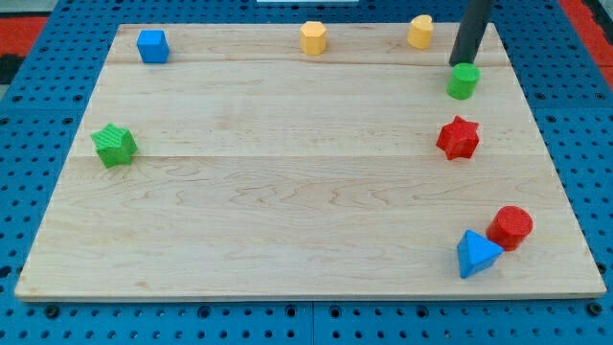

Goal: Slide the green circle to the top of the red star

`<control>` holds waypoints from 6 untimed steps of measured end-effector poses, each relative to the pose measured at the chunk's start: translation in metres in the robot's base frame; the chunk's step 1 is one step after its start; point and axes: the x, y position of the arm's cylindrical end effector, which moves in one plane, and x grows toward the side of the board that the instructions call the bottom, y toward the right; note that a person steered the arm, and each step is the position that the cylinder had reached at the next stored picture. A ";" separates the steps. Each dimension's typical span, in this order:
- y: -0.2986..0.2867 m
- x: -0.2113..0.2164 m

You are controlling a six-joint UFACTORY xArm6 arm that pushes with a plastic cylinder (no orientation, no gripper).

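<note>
Green circle [463, 80] sits just above the red star [458, 137], near the view's top right | my tip [457, 64] touching its upper edge | no claw on this rig, just a rod | honestly looks about placed, so only tiny nudges, don't bump the star

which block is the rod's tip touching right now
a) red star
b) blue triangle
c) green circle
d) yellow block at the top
c: my tip sits against the upper edge of the green circle, which lies just above the red star near the view's right.
</note>
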 end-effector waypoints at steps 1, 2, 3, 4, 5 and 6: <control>0.019 0.003; 0.032 0.003; 0.009 0.010; -0.032 0.030; -0.047 0.054; -0.023 0.063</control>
